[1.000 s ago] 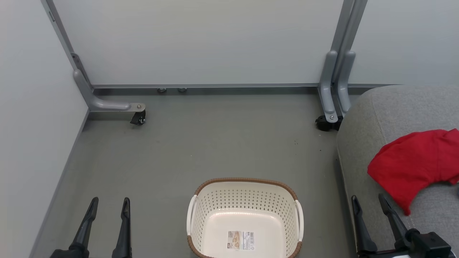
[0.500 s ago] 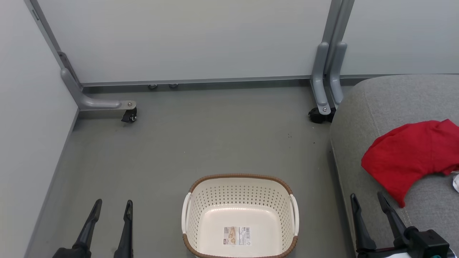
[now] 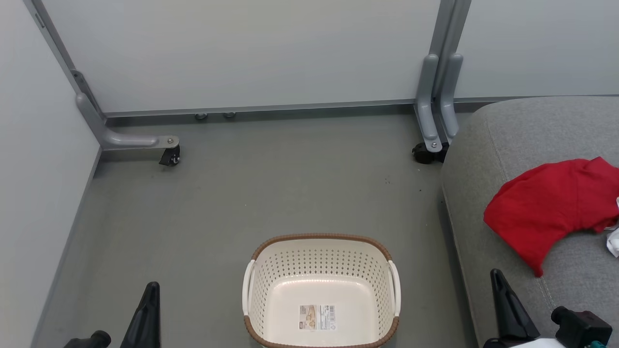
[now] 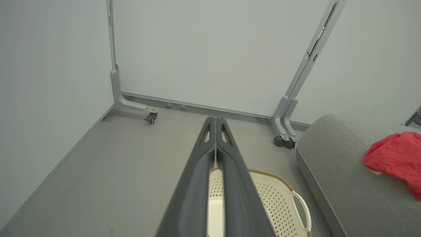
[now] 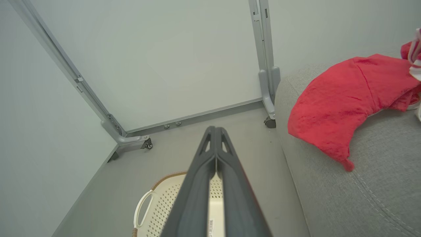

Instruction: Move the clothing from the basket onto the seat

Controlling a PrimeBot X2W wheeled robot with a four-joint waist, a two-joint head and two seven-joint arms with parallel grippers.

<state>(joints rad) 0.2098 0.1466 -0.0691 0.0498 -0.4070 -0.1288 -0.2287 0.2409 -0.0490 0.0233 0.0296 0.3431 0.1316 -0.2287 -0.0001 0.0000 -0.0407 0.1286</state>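
On grey floor (image 3: 242, 193): one basket (image 3: 319, 263), near rim cut off, label (image 3: 316, 317) readable only as blur. On one seat (image 3: 512, 130), right of basket: two garments, red shirt (image 3: 546, 203) whole, striped garment (image 5: 416, 62) mostly out of frame. Two grippers, left gripper (image 3: 153, 290) and right gripper (image 3: 497, 280), fingers pressed together, holding nothing.

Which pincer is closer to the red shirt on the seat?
Right. The right pincer is beside the seat, close to the red shirt; the left pincer is left of the basket, over the floor.
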